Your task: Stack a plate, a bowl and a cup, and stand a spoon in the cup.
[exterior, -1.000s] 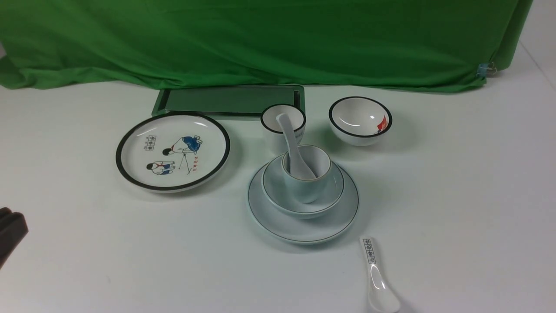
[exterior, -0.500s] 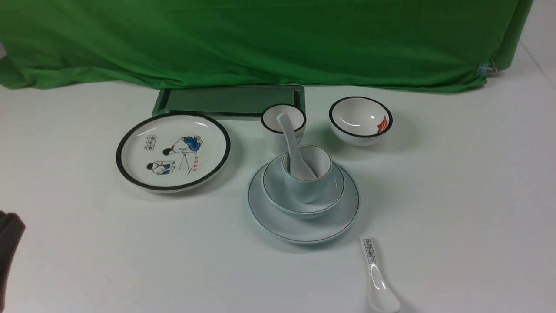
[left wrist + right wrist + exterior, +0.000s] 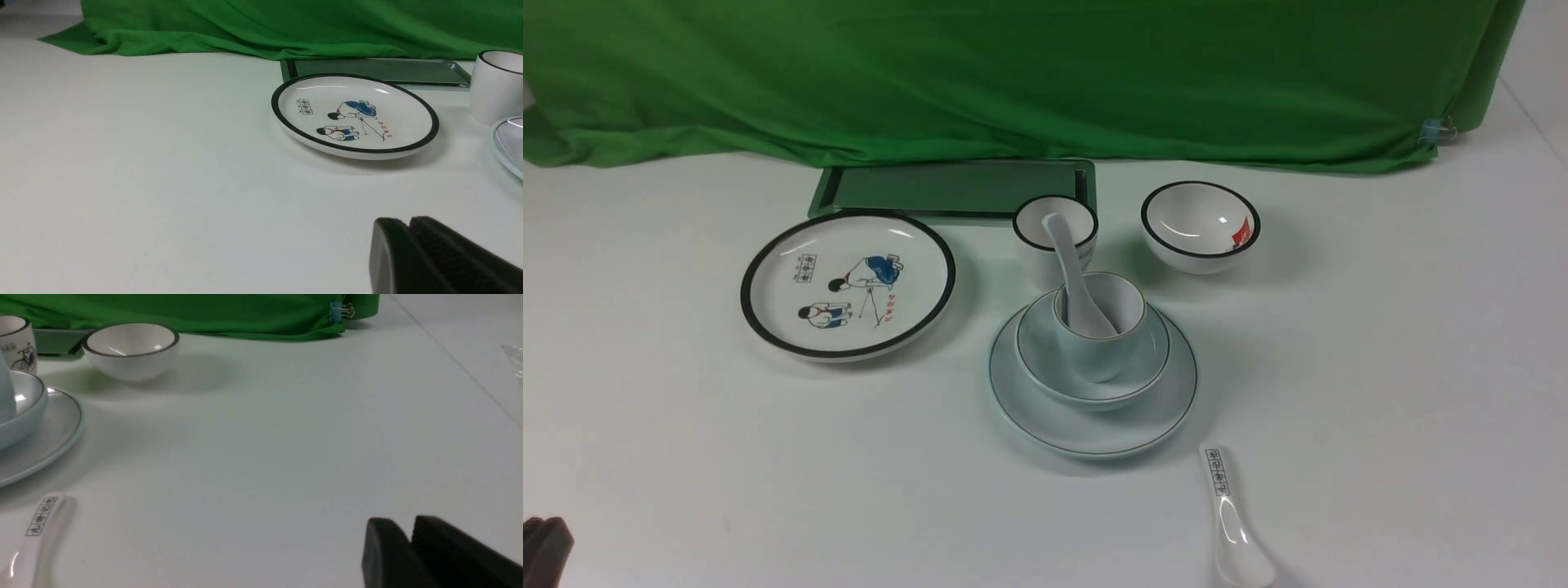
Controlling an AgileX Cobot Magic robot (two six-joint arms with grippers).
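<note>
Two plates (image 3: 1094, 429) (image 3: 847, 283) — two bowls (image 3: 1092, 384) (image 3: 1201, 226), two cups (image 3: 1099, 335) (image 3: 1055, 237), two spoons (image 3: 1076, 282) (image 3: 1232, 523) — one tray (image 3: 953, 189).

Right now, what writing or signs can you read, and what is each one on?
Spoon handle: four boxed black characters, too blurred to quote.
Picture plate: a boxed black label and red characters beside two cartoon figures, too small to read.
Straight cup: bicycle drawing with tiny unreadable marks.
Small bowl: red mark, no legible text.

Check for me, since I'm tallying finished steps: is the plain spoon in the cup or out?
In. The spoon has its bowl end inside the cup, handle leaning over the rim.
</note>
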